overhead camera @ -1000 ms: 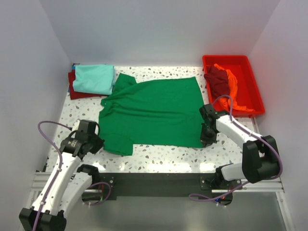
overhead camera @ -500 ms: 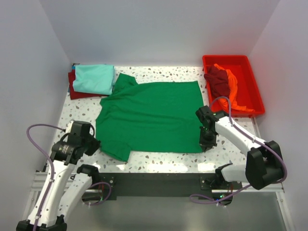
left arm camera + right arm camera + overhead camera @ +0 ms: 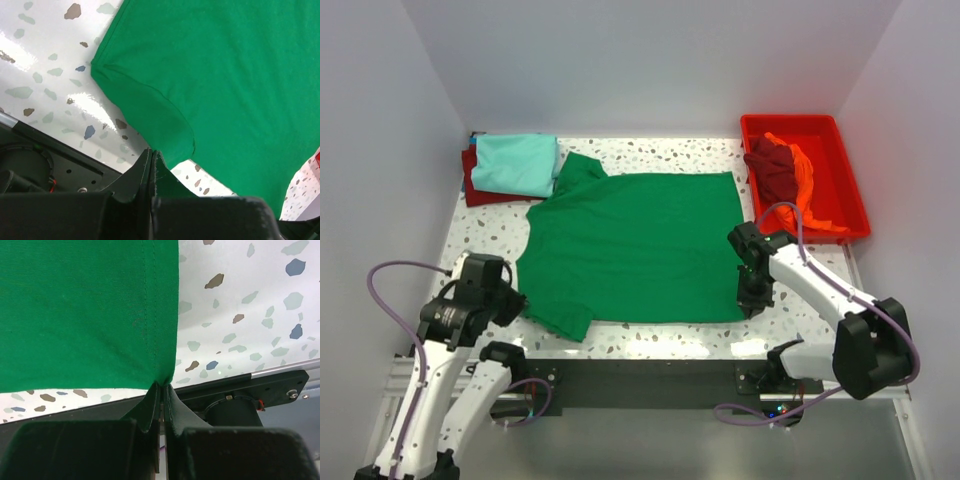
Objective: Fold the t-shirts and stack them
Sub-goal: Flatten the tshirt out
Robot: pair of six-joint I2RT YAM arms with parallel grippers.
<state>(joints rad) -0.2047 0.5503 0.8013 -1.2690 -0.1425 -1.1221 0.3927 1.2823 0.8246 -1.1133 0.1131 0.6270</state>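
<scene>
While the green t-shirt point(image 3: 630, 245) lies spread flat just left of the red tray point(image 3: 853, 190), its 2 near corners are pinched: the left gripper point(image 3: 517, 301) clamps the shoulder, and the right gripper point(image 3: 751, 299) the hem corner nearest the tray.

Lab cell — white walls point(image 3: 650, 70), terrazzo table point(image 3: 472, 236)

top camera looks down from the near side over the whole table point(image 3: 650, 335); both wrist cameras sit close over the near corners of the green t-shirt point(image 3: 635, 240).
</scene>
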